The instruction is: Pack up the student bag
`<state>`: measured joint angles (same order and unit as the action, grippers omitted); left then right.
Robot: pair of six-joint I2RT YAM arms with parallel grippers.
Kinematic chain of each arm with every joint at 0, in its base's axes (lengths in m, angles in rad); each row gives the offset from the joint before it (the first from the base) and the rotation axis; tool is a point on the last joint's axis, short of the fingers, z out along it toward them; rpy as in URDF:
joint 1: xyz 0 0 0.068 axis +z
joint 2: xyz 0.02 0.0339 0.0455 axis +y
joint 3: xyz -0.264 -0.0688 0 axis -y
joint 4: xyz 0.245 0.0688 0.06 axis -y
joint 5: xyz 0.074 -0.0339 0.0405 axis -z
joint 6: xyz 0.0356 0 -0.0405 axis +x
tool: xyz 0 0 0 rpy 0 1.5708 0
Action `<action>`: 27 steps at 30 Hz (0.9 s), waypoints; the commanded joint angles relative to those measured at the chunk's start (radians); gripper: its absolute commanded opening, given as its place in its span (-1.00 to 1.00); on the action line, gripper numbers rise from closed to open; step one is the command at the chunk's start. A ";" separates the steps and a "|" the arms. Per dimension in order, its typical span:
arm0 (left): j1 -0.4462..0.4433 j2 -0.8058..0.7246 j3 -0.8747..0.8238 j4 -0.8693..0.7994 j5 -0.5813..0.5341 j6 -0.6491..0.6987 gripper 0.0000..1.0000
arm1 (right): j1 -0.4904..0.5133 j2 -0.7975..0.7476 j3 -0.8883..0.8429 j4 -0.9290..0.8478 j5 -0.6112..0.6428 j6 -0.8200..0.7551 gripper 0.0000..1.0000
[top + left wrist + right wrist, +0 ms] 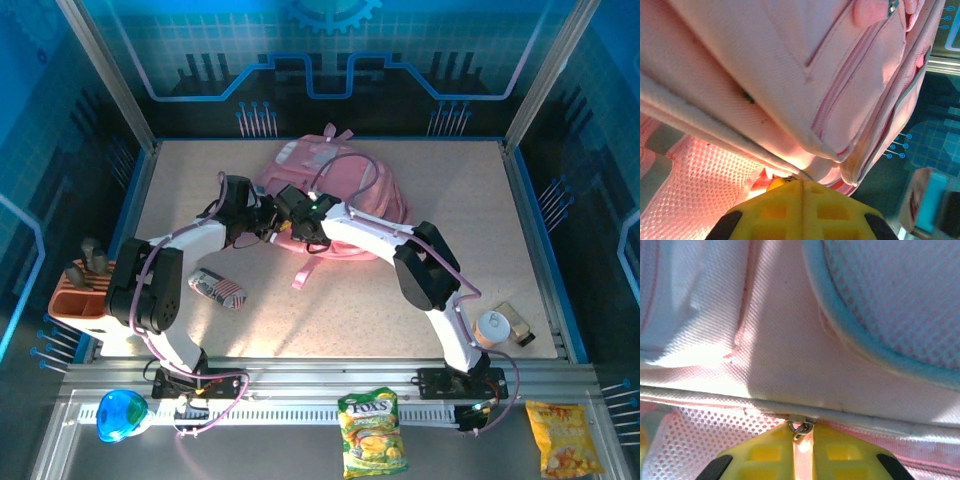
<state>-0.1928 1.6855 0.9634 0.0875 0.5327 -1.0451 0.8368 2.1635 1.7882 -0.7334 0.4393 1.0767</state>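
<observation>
Pink student bag (385, 200), striped pouch (218, 288)

The top camera looks down from high behind the near edge, seeing the whole table (330, 325). Both wrist cameras face the student bag (345, 185) from very near; all three views share it.

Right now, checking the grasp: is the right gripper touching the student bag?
Touching. The right wrist view shows the right gripper part open around the student bag's zip pull.

Student bag (790, 75) cut off at edges — pale object (927, 200) beside it blurred.
</observation>
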 commanded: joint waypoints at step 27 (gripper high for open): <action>-0.036 0.006 -0.037 0.040 -0.103 -0.104 -0.02 | -0.026 -0.198 -0.230 0.103 -0.051 -0.123 -0.60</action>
<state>-0.2153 1.6577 0.9012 0.1024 0.4492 -1.1004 0.8150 2.0060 1.5860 -0.6449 0.4026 0.9558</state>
